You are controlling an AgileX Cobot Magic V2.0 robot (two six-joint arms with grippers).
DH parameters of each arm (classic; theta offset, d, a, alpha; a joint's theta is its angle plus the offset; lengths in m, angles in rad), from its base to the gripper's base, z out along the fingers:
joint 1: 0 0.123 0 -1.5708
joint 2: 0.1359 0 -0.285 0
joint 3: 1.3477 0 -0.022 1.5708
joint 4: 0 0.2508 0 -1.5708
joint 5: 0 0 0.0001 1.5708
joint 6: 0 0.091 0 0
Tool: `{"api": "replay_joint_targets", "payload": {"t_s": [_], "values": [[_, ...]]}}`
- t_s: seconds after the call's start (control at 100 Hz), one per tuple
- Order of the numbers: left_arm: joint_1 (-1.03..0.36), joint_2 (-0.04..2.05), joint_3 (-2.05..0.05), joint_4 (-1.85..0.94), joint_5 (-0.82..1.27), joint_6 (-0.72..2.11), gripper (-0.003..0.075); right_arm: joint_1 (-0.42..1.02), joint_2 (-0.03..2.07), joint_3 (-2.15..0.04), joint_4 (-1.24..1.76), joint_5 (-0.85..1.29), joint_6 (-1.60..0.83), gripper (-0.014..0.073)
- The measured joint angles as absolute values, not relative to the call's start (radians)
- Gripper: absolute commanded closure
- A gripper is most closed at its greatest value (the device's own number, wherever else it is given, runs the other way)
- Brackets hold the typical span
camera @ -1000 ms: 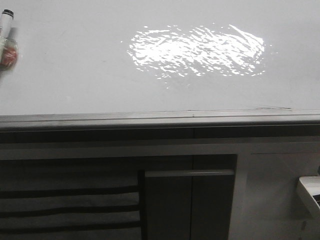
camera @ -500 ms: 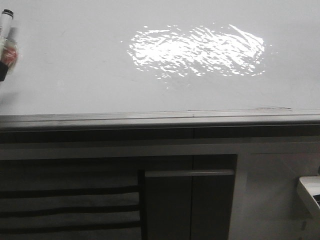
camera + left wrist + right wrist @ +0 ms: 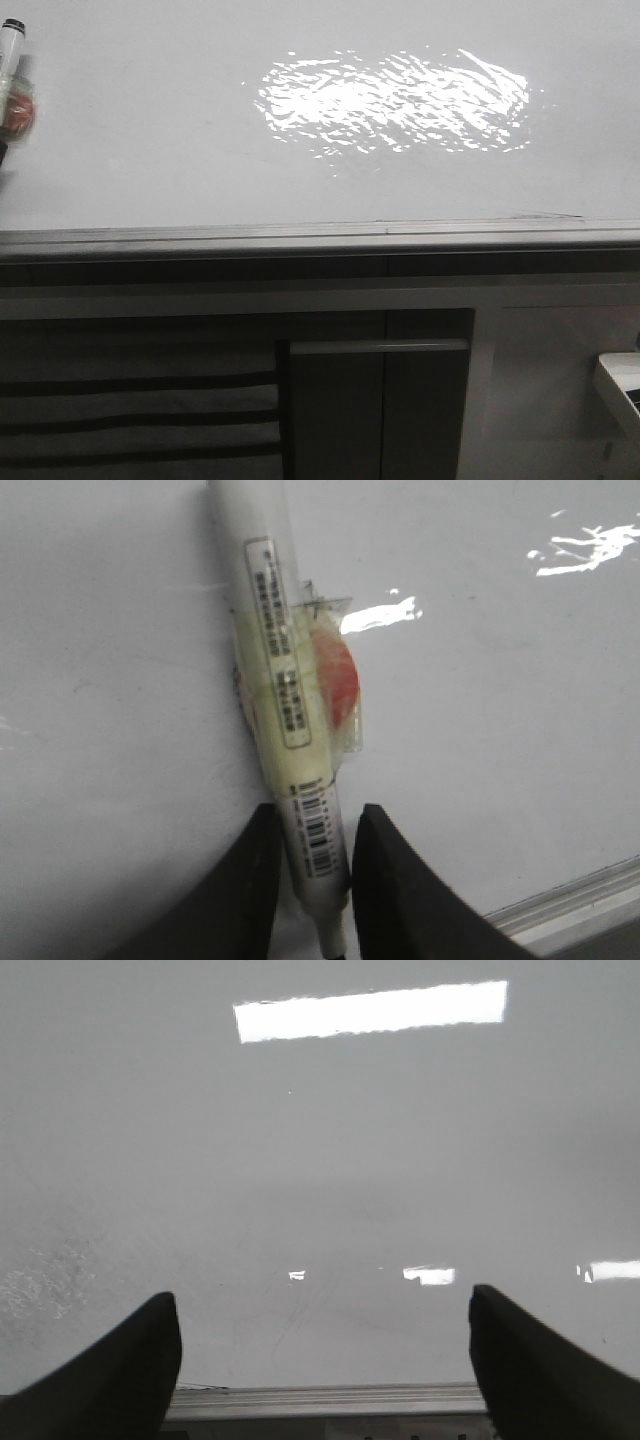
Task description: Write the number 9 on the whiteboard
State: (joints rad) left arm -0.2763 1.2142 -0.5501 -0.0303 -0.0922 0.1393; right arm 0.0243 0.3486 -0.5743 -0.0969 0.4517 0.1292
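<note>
On the glossy whiteboard (image 3: 150, 150), no digit shows; left gripper (image 3: 312, 825) clamps a marker (image 3: 285, 690), right gripper (image 3: 325, 1350) spread wide.

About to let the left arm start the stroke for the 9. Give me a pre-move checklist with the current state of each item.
1. Marker gripped by left gripper: ok, the barrel sits pinched between both fingers.
2. Marker cap off: cannot tell; the front view shows a dark end, but cap or bare tip is unclear.
3. Tip touching the whiteboard: cannot tell from these views.
4. Writing area free of marks: ok, no digit or stroke is visible on the board in any view.
5. Right gripper out of the way: ok, it is open and holds nothing.
6. Marker well inside the front view: not ok, it sits at the far left edge.
</note>
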Motion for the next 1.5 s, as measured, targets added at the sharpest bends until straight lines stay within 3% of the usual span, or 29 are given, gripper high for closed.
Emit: {"api": "replay_joint_targets", "payload": {"t_s": [0.37, 0.65, 0.97, 1.22, 1.5], "values": [[-0.276, 1.214, -0.550, -0.030, -0.092, 0.139, 0.0681, 0.024, 0.349, -0.574, -0.097, 0.452, 0.127, 0.0071], [-0.276, 1.193, -0.564, -0.030, -0.039, 0.139, 0.0681, 0.024, 0.355, -0.599, -0.097, 0.474, 0.127, 0.0071], [-0.276, 1.114, -0.742, -0.030, 0.325, 0.151, 0.0681, 0.024, 0.465, -0.796, -0.028, 0.752, 0.077, 0.0072], [-0.314, 1.108, -0.933, -0.090, 0.734, 0.380, 0.0681, 0.059, 0.656, -0.916, 0.256, 0.939, -0.227, 0.0072], [-0.451, 1.108, -1.016, -0.325, 1.071, 0.781, 0.0681, 0.250, 0.910, -1.038, 0.417, 1.070, -0.630, 0.0072]]}}
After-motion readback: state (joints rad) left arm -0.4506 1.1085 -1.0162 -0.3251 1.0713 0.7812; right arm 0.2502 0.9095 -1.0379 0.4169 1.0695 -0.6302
